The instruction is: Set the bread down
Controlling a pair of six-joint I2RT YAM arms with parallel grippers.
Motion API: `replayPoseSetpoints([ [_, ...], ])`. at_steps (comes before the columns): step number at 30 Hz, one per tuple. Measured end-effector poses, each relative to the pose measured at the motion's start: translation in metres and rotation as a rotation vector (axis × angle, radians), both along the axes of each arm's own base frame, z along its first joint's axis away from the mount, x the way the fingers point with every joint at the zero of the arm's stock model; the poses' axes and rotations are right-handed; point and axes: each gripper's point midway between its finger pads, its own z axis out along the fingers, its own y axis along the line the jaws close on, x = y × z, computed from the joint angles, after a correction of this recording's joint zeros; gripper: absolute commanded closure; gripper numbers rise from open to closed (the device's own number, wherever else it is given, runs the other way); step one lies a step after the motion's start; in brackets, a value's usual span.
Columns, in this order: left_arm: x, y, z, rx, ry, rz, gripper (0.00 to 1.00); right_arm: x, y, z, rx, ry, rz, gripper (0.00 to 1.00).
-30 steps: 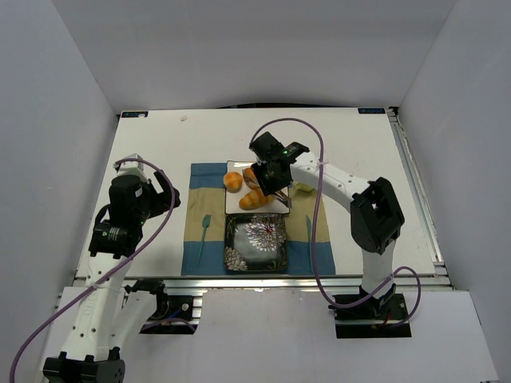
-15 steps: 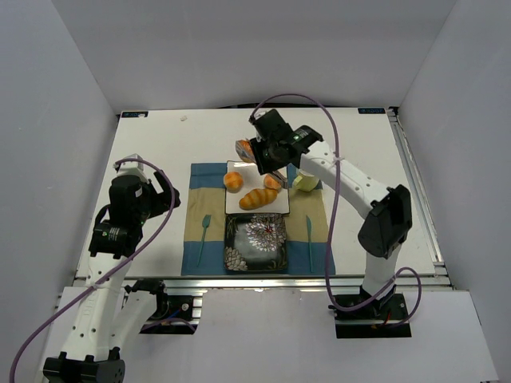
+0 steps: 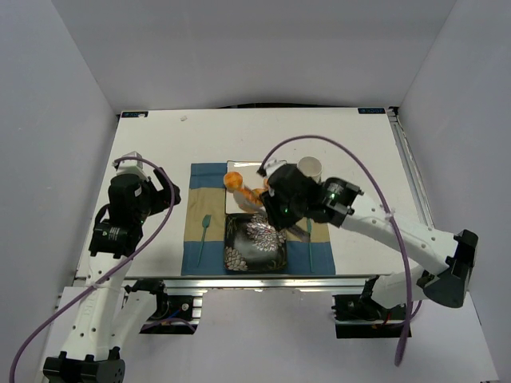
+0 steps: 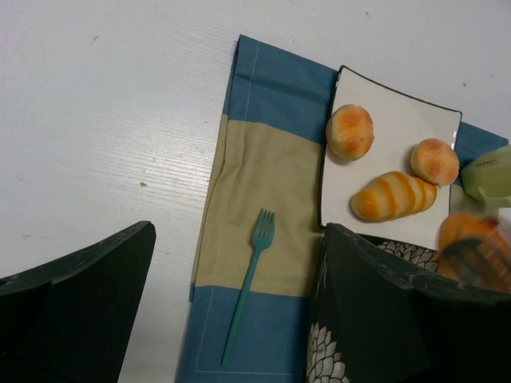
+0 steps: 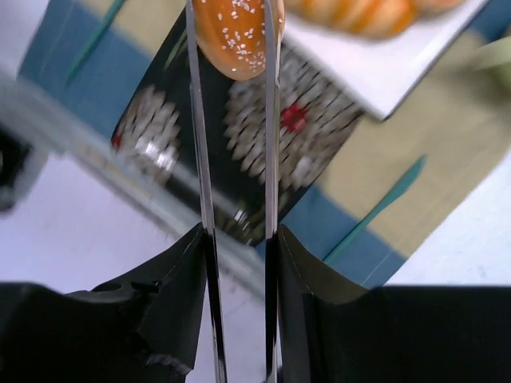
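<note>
Pincer first: the right pincer (image 5: 232, 16) is closed to roll-width on the bread (image 5: 236, 40) — a sesame-flecked roll clamped between its two thin fingers, off every surface. Half a second ago it hung out past the far edge of the white plate (image 4: 391, 128). Now the arm has swung back toward the near side and carries the roll above the far rim of the black flowered plate (image 5: 315, 104), just beside the white one, where the long loaf (image 4: 393, 196) and a round bun (image 4: 350, 132) lie. That reads as the carry nearly done — lowering and letting go look like what is left. Further out, the left pincer (image 4: 239, 239) gapes wide and empty above the tabletop (image 3: 160, 144), left of the placemat (image 4: 263, 175) and teal fork (image 4: 247, 287), unmoved
</note>
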Motion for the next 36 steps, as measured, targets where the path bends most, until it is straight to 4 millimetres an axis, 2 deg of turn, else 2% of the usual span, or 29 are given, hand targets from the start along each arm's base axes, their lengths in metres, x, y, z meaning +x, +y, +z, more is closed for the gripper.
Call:
replayPoseSetpoints([
  [4,0.0,-0.003,0.006,-0.014,-0.025,-0.01,0.02,-0.056,0.008,-0.023,-0.033,0.05,0.09,0.58],
  [8,0.0,-0.004,0.006,-0.018,-0.027,-0.018,0.02,-0.082,0.002,-0.056,-0.096,0.096,0.098,0.58],
  [11,0.0,-0.004,0.006,-0.018,-0.027,-0.019,0.02,-0.086,-0.008,-0.078,-0.14,0.116,0.07,0.58],
  [15,-0.001,-0.004,0.007,-0.019,-0.03,-0.019,0.02,-0.085,-0.013,-0.097,-0.167,0.122,0.042,0.57],
  [18,-0.003,-0.004,0.009,-0.02,-0.037,-0.019,0.02,-0.083,-0.008,-0.103,-0.167,0.124,0.035,0.49],
  [19,-0.003,-0.004,0.009,-0.02,-0.039,-0.019,0.02,-0.082,-0.006,-0.104,-0.166,0.124,0.033,0.43],
  [22,-0.004,-0.004,0.01,-0.021,-0.038,-0.021,0.02,-0.081,-0.002,-0.107,-0.16,0.122,0.032,0.39],
  [31,-0.007,-0.004,0.01,-0.021,-0.037,-0.021,0.02,-0.081,-0.002,-0.105,-0.154,0.12,0.027,0.39],
  [36,-0.007,-0.004,0.009,-0.021,-0.034,-0.021,0.02,-0.081,0.0,-0.093,-0.119,0.116,0.013,0.39],
])
